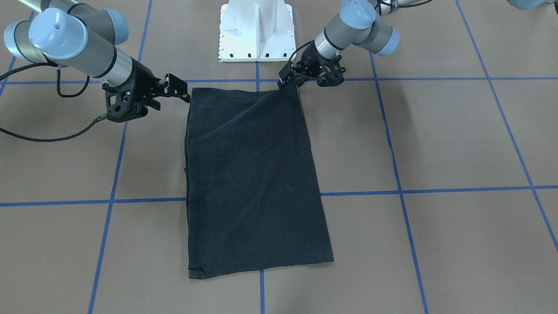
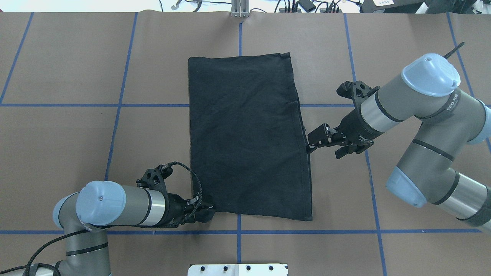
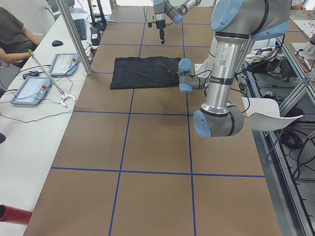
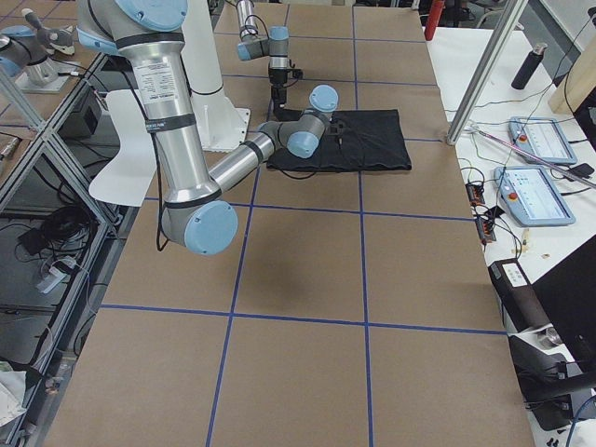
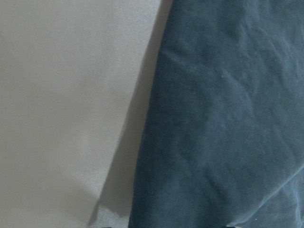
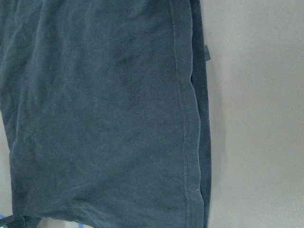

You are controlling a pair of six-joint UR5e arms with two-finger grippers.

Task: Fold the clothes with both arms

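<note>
Your black left gripper (image 2: 207, 213) sits at a robot-side corner of the flat, folded black T-shirt (image 2: 245, 134). The black right gripper (image 2: 309, 146) hangs over its opposite edge. The right one is spread, not pinching; you cannot tell whether the left one is spread or pinching.

Left arm (image 2: 132, 205): built of silver-grey tubes, capped in light blue, looped by a braided black cable.
Right arm (image 2: 414, 97): coloured alike; ringed with black bands, printed with dark lettering.
Left end effector (image 2: 207, 214): small, black.
Right end effector (image 2: 308, 147): black, slim-fingered.
Pedestal base (image 1: 256, 30): painted white, bolted along its edge.
</note>
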